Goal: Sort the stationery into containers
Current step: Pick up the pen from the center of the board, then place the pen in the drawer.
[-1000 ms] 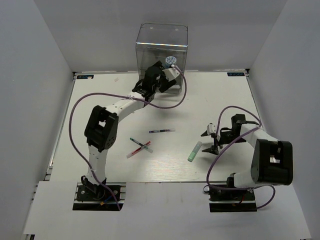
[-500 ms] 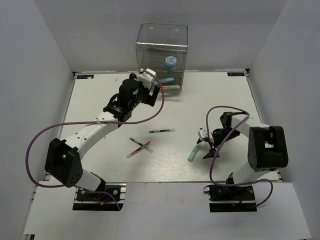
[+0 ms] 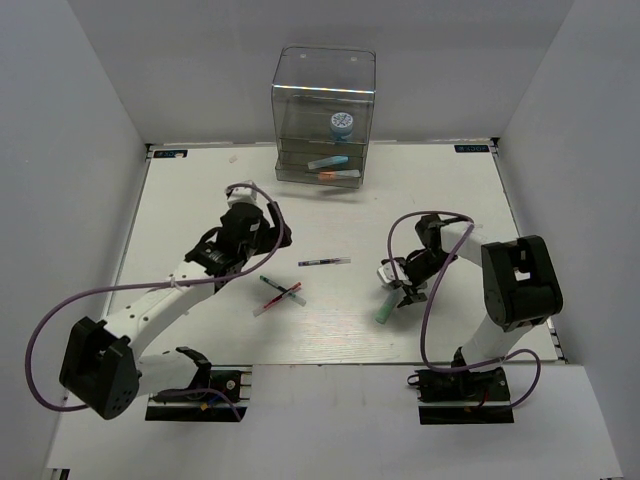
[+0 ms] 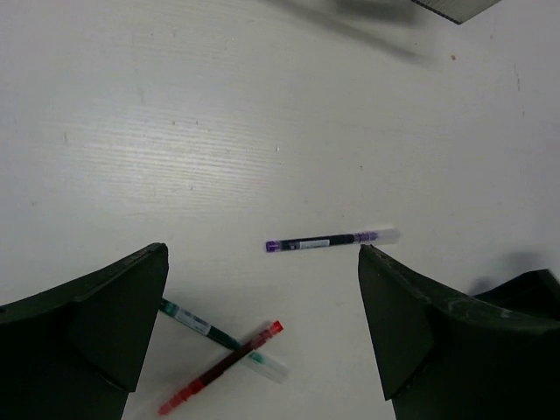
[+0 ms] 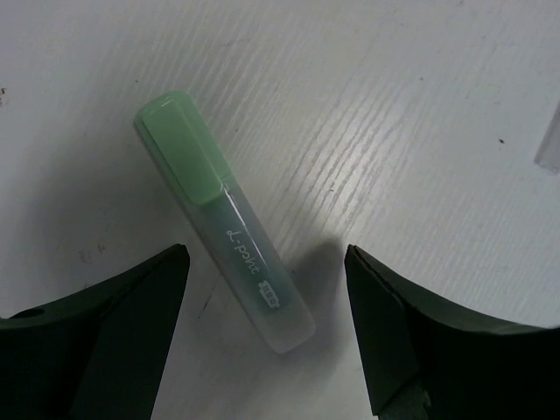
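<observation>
The clear organizer (image 3: 300, 100) stands at the back. A blue-white roll (image 3: 342, 123) sits in its top compartment, and a blue highlighter (image 3: 328, 161) and an orange-capped one (image 3: 336, 175) lie in the drawers. My left gripper (image 3: 268, 238) is open and empty, above the table left of the dark pen (image 3: 324, 262) (image 4: 331, 241). The crossed green pen (image 4: 203, 327) and red pen (image 4: 219, 372) lie below it (image 3: 281, 293). My right gripper (image 3: 398, 287) is open, low over the mint green highlighter (image 3: 385, 306) (image 5: 223, 236), with a jaw on either side of its clear end, not touching it.
White walls close in the table on the left, back and right. Purple cables loop from both arms over the table. The open organizer drawers project toward the table's middle.
My left arm has pulled back from the organizer toward the pens, leaving the roll in the top compartment. My right gripper has moved left and down over the mint highlighter.
</observation>
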{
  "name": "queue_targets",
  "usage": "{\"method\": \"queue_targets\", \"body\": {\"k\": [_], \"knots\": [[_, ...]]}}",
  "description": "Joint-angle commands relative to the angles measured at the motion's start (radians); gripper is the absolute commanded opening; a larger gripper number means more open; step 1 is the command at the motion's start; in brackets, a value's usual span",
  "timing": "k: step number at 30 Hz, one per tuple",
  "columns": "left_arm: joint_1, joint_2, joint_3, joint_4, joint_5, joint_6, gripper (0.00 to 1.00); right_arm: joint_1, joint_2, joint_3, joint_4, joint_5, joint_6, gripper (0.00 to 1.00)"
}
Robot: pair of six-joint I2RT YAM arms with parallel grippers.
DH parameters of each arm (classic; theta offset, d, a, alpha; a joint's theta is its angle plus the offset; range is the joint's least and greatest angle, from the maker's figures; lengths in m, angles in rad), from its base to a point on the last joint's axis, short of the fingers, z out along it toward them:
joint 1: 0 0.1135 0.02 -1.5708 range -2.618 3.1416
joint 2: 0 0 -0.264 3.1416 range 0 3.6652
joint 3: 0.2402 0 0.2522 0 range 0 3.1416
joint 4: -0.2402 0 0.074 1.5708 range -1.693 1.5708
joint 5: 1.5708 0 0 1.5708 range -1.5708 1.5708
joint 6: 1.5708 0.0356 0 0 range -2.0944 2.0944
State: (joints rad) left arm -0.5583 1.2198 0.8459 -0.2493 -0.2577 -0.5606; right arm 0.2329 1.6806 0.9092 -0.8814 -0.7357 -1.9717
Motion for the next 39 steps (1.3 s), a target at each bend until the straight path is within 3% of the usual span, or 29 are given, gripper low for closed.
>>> {"method": "queue_targets", "body": {"k": [1, 4, 7, 11, 15, 19, 23, 25, 28, 35, 39], "knots": [[0.003, -0.087, -0.045, 0.002, -0.034, -0.217, 0.99, 0.023, 0.021, 0.019, 0.027, 0.079, -0.006, 0.77], [0.003, -0.100, -0.070, 0.002, -0.023, -0.314, 0.99, 0.042, 0.024, 0.011, 0.038, 0.119, 0.020, 0.70], [0.003, -0.100, -0.070, -0.008, -0.003, -0.347, 0.99, 0.054, 0.030, 0.013, 0.042, 0.150, 0.037, 0.57], [0.003, -0.060, -0.032, -0.039, -0.003, -0.358, 1.00, 0.065, 0.030, 0.013, 0.050, 0.167, 0.083, 0.24], [0.003, -0.049, -0.031, -0.039, 0.008, -0.367, 1.00, 0.069, 0.014, 0.037, 0.042, 0.122, 0.143, 0.00], [0.003, -0.040, -0.042, -0.039, 0.017, -0.378, 1.00, 0.066, -0.028, 0.180, 0.045, 0.009, 0.267, 0.00], [0.003, -0.040, -0.061, -0.019, 0.029, -0.397, 1.00, 0.075, -0.029, 0.386, 0.215, -0.062, 0.609, 0.00], [0.003, -0.031, -0.061, -0.019, 0.029, -0.397, 1.00, 0.085, -0.003, 0.421, 0.364, -0.042, 0.784, 0.00], [0.003, -0.031, -0.061, -0.019, 0.029, -0.397, 1.00, 0.101, 0.056, 0.508, 0.469, 0.036, 0.881, 0.00], [0.003, -0.040, -0.070, -0.028, 0.049, -0.406, 1.00, 0.151, 0.258, 0.770, 0.643, 0.223, 1.040, 0.00], [0.003, -0.040, -0.070, -0.028, 0.049, -0.406, 1.00, 0.192, 0.310, 0.795, 0.771, 0.311, 1.073, 0.00]]}}
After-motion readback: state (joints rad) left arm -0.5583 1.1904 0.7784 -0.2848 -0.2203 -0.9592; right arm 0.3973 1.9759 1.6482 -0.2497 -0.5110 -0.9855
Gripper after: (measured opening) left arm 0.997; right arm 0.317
